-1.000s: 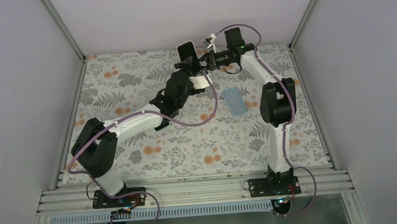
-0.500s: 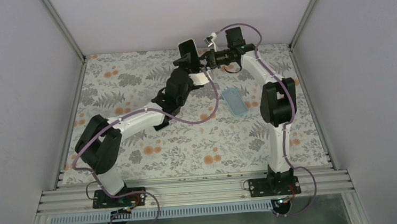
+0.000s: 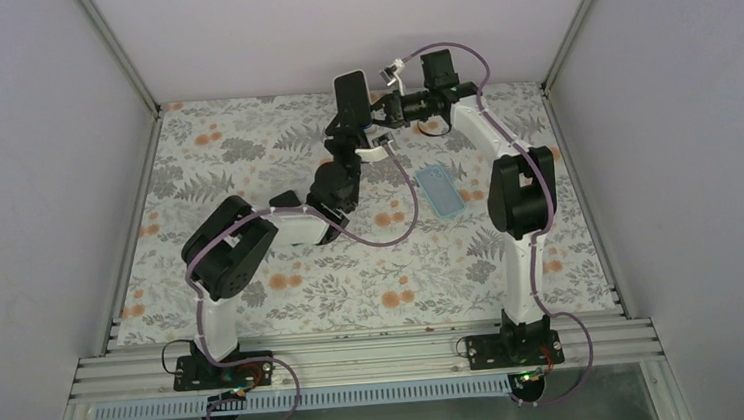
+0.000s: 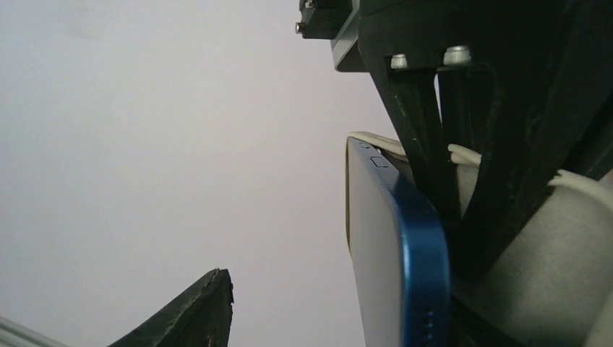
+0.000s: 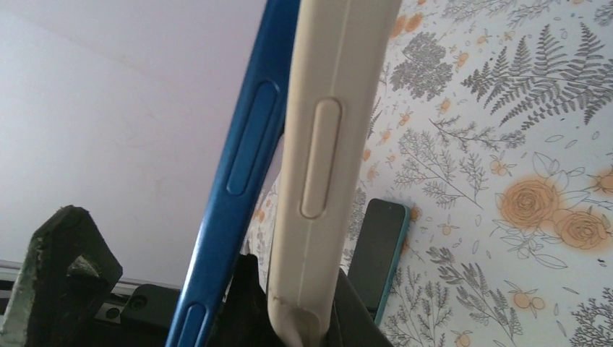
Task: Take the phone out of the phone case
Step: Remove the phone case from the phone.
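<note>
A blue-edged phone stands upright in the air at the back of the table. Its cream phone case is peeled off one long side and leans away from it. My right gripper is shut on the lower end of the case, also visible in the top view. My left gripper comes up from below around the phone. Its one visible finger stands apart from the phone's screen. The other finger is hidden behind the phone.
A second, teal-edged phone lies flat on the floral cloth, left of centre; it also shows in the right wrist view. White walls and metal frame rails enclose the table on three sides.
The left arm's elbow has folded inward and its gripper has come in under the phone. Its jaws have narrowed around the phone. The right arm has stayed still.
</note>
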{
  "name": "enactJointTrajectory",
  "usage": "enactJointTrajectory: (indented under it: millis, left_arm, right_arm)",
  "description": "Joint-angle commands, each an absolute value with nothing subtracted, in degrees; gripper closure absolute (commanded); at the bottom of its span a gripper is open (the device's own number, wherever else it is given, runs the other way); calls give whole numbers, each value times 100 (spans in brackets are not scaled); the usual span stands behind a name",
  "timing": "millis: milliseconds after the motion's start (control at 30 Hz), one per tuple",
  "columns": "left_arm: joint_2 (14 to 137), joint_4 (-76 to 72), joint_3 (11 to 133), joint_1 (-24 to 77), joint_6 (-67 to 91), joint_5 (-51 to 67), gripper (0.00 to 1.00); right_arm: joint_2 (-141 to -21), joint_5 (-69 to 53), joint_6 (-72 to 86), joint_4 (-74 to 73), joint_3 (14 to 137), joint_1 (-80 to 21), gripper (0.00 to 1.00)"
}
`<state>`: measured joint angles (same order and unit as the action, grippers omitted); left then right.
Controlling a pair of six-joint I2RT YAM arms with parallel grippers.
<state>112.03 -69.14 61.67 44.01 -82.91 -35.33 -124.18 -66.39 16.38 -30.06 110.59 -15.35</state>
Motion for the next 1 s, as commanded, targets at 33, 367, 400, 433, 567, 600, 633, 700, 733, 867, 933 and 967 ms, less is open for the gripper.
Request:
enactJointTrajectory:
  millis: [33,367,400,433,567,600,633,700,733,867,933,967]
  left_arm:
    - [10941,-8189,6151,4337,-8707,-3705,53]
    - [10405,-8175,5494,4718,-8553,-3219,98]
    - [10376,-8200,5459,4747,-8590,-3232,98]
    - [10325,-8160,5414,4785,-8609,-3248,98]
    - [9698,-7488,5125,4954,-8347,-3298,98]
    - [9499,-7164,5084,5002,-8188,-3331,98]
    - [9289,-6773,5045,5040,-8021,-3351,98]
    - [8863,-5976,4948,5106,-7713,-3353,98]
    - [8651,-5685,4861,5131,-7633,-3355,98]
    - [8005,-5073,4247,5101,-7839,-3500,98]
    - [7714,-5125,3705,4945,-8035,-3576,98]
    - [7593,-5181,3449,4816,-8120,-3597,98]
  right_arm:
    - [-12086,-7291,1542,-3153,10942,-1608,97]
    - [-12083,-6363,1365,-3254,10990,-1541,97]
    - [-12115,-6141,1288,-3319,11035,-1501,97]
    - [-12163,-5929,1197,-3391,11079,-1441,97]
    - [-12505,-5093,868,-3892,11372,-1061,96]
    - [-12573,-4891,768,-4002,11426,-953,97]
    - [-12645,-4677,721,-4105,11465,-851,97]
    - [-12748,-4329,535,-4317,11483,-629,97]
    - [-12811,-4107,461,-4449,11501,-514,97]
    - [-13001,-3576,-191,-5279,11541,-120,97]
    - [-13039,-3420,-842,-5856,11493,-80,97]
    - [-12979,-3354,-1072,-6022,11292,-86,97]
